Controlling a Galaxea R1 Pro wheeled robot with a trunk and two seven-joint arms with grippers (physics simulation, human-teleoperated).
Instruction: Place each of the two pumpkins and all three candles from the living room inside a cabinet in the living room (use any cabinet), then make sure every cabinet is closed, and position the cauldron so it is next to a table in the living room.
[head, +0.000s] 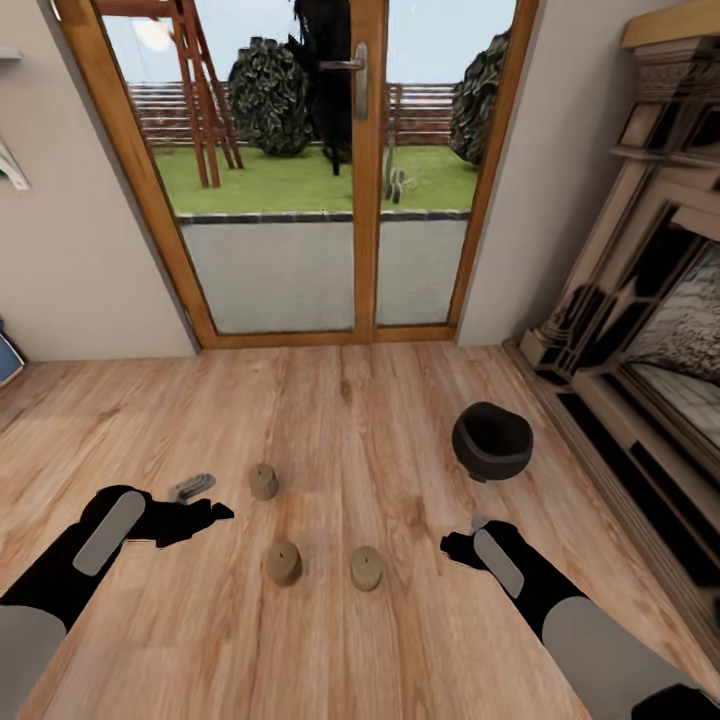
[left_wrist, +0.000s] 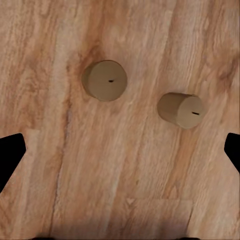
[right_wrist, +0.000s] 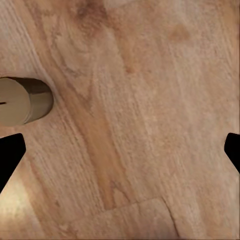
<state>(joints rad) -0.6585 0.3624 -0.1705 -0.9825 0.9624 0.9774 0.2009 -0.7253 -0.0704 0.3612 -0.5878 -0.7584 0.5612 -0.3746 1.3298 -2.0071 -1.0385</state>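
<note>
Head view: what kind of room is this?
Probably a living room in a house: a wooden plank floor, a carved fireplace along one wall, and glass patio doors looking onto a garden lawn.

My arms are black with grey panels, and my left gripper (head: 205, 513) and right gripper (head: 458, 543) are black. The three candles (head: 283, 562) are beige-tan with small dark wicks. The cauldron (head: 492, 441) is black. The floor (head: 350, 420) is warm brown wood with streaked grain. The door frame (head: 367, 180) is orange-brown wood; the walls (head: 70, 250) are pale beige.
</note>
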